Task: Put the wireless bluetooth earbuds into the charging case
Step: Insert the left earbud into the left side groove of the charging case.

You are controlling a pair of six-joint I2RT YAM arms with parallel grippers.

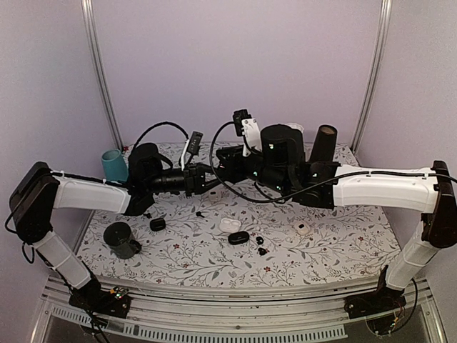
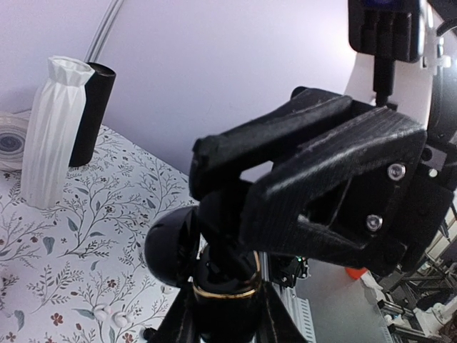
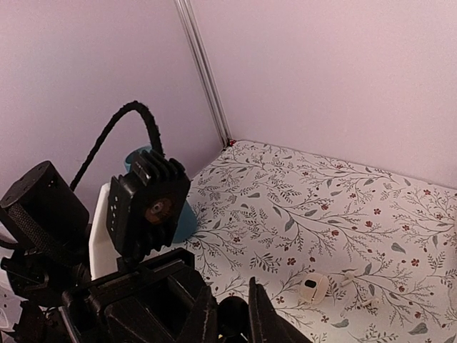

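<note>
My left gripper (image 1: 206,179) is shut on an open black charging case with a gold rim (image 2: 223,289), its lid (image 2: 170,246) tipped to the left, held above the table's middle. My right gripper (image 1: 218,171) meets it from the right. Its fingers (image 2: 235,214) reach down into the case's mouth. In the right wrist view its jaws (image 3: 232,284) stand close together around a small round black earbud (image 3: 233,316). Four more tiny black earbuds (image 1: 258,240) (image 1: 263,251) lie loose on the flowered table.
On the table lie a black case (image 1: 158,224), a white case (image 1: 230,224), another black case (image 1: 238,237) and an open white case (image 1: 301,228). A teal cup (image 1: 114,166), a dark green cup (image 1: 121,239), a black tube (image 1: 325,143) and a white vase (image 2: 53,132) stand around.
</note>
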